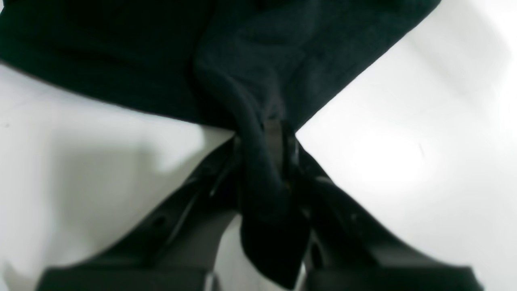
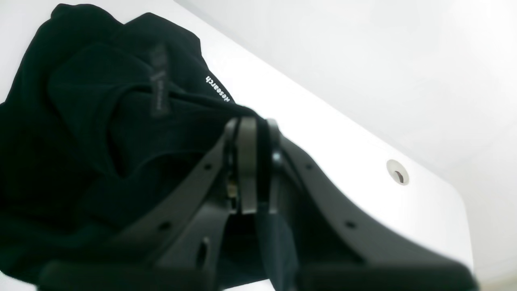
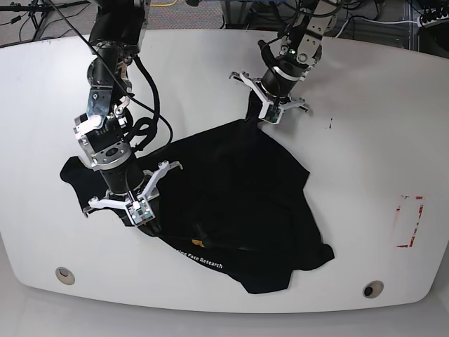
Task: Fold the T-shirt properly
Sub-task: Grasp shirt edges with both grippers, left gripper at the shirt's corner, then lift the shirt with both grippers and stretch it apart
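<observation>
The T-shirt point(image 3: 231, 203) is spread in a rumpled, roughly triangular heap on the white table point(image 3: 365, 112), and it is gripped at two places.

The left tool point(image 3: 270, 112) is pressed together on a pulled-up point of the black cloth. In the left wrist view, a thick fold of the cloth point(image 1: 262, 178) is seen running down between the two closed fingers point(image 1: 278, 141), with the rest of the garment stretching away ahead of the tool and bare table showing on either side of it. The pinched point is lifted a little off the surface, and the fabric fans out from it.

The right tool point(image 3: 139, 210) is likewise pressed together, pinching an edge of the garment. In the right wrist view, a strip of cloth is caught between its fingers point(image 2: 247, 161) and hangs out behind them, toward the camera. Ahead of this tool and to its left the bunched body of the shirt is seen, with a neck label point(image 2: 158, 87) and the white lettering point(image 2: 218, 89) lying just beyond the fingertips. A round hole point(image 2: 398, 172) in the table is seen well apart, off to this tool's right.

The two tools are held well apart, with most of the shirt lying between them.
</observation>
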### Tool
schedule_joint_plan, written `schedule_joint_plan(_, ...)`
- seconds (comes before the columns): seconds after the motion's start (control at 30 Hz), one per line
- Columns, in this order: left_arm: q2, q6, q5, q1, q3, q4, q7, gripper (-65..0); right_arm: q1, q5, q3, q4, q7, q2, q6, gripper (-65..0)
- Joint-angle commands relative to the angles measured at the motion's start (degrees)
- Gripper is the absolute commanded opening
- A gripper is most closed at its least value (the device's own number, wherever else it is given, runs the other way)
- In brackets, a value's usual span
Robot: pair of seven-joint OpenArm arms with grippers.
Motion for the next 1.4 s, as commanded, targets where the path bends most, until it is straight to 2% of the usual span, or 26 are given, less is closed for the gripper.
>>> schedule_joint_plan(0.0,-1.42,0.1,-0.09,2.02,-2.23,3.96,0.11,-64.6,1.65,0.07,2.13,0.83,1.84,0.15,-0.73,-65.0)
schedule_joint_plan(0.17,-2.21,-0.07,0.08,5.18,-7.16,9.41,0.11,-64.6,3.49,0.07,4.94,0.56,1.84,0.15,-0.73,-65.0)
schedule_joint_plan(0.5,-7.22,-0.07,-0.18,11.16,-16.83,17.85,0.11,-64.6,5.6,0.15,6.79,0.47,1.84,0.5,-0.73,-65.0)
schedule_joint_plan(0.8,-7.13,-0.25,-0.27,13.88,-25.88,25.24,0.11,-64.6,8.68,0.15,6.79,-2.78,1.84,0.5,-0.73,-65.0)
schedule_joint_plan(1.1,-6.96,-0.16,-0.36,12.13,-33.79,27.52,0.29,-64.6,14.39,0.07,6.79,-8.05,1.84,0.59,-0.73,-65.0)
schedule_joint_plan(1.2,-6.96,-0.16,-0.36,9.31,-35.9,27.35,2.49,-64.6,16.59,0.07,6.88,-9.9,1.84,1.65,-0.73,-65.0)
schedule_joint_plan(1.37,-6.96,-0.25,-0.45,3.51,-39.51,27.61,9.87,-64.6,20.81,0.07,6.88,-13.5,1.84,3.23,-0.73,-65.0)
